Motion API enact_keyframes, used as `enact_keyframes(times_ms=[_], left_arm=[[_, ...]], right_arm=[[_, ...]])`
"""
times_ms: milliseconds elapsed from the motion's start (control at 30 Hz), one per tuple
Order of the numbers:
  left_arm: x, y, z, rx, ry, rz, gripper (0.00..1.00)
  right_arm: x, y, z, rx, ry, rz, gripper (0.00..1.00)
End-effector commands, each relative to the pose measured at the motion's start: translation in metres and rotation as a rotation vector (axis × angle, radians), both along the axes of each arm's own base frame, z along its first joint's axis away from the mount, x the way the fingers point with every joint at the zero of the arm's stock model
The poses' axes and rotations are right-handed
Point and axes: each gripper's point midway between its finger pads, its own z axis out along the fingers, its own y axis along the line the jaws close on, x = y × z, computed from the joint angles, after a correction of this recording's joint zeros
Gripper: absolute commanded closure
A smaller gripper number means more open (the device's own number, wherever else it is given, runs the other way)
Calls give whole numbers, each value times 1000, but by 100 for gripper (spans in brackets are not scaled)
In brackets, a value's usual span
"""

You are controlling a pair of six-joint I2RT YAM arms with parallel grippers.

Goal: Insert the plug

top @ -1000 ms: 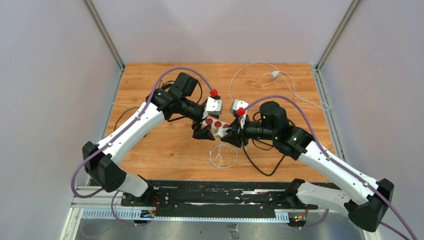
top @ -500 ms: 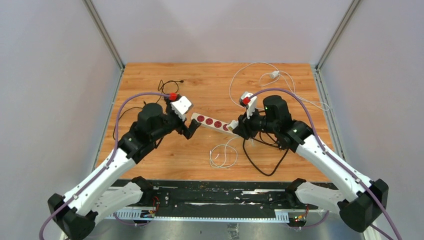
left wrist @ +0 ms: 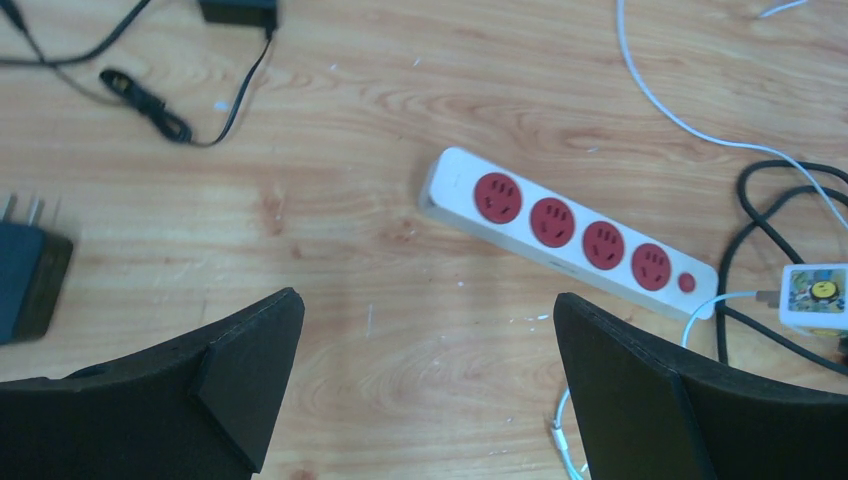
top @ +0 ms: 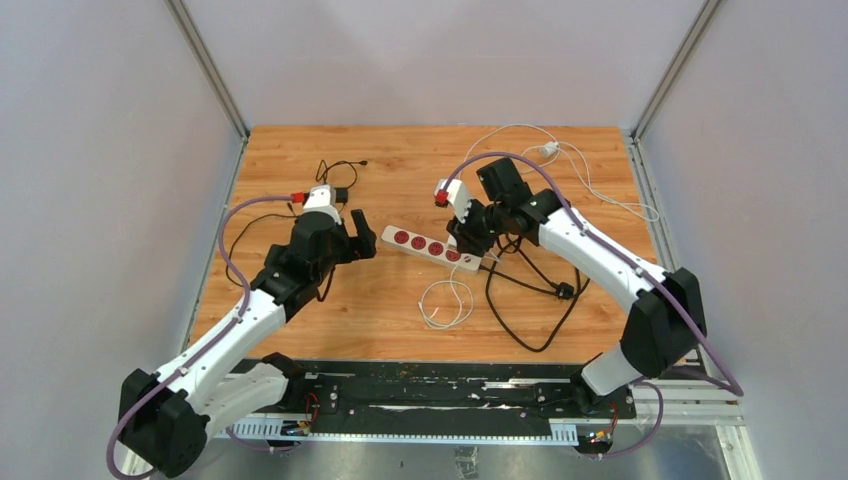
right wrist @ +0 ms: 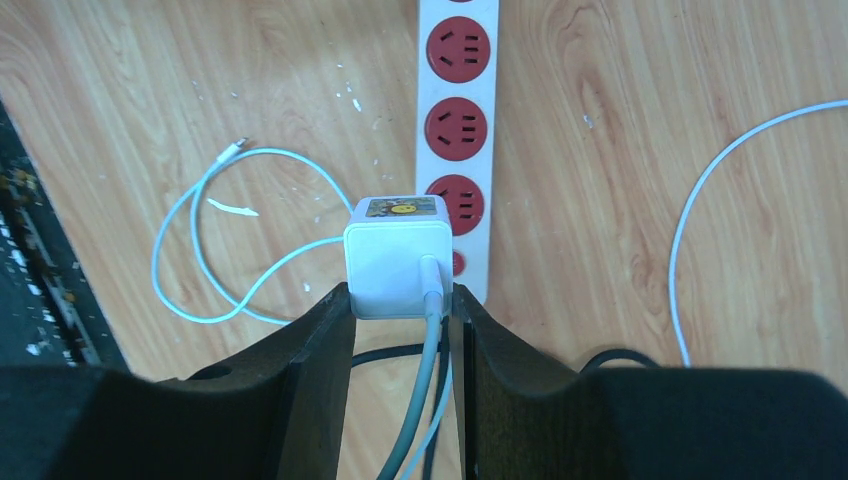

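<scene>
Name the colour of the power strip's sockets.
Red sockets on a white power strip, clearest in the left wrist view.

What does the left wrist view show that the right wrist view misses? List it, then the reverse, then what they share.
Left wrist only: a black adapter with prongs at the left edge, a thin black cable, the power strip whole, end to end, and the left gripper, jaws wide open and empty. Right wrist only: the right gripper, jaws shut on the white charger, and a pale cable loop. Both: the strip, the charger, the wooden table.
</scene>
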Motion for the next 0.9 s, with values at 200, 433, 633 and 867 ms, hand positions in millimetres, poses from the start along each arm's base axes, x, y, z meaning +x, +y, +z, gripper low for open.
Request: enact_keyframes(times_ms=[200,433,633,867], left_arm=[[-8,24,-30,-69,52,99,0],[-7,23,-33,-51,50,73,0],[-6,25,-34,-26,49,67,0],[-6,23,-38,-21,57,54,0]], right_arm=[[33,-7,-28,-121,0,90,100],[46,-5,-48,-157,22,130,100],[46,-11,-64,-174,74,138,100],[47,-6,-69,-162,89,151,100]])
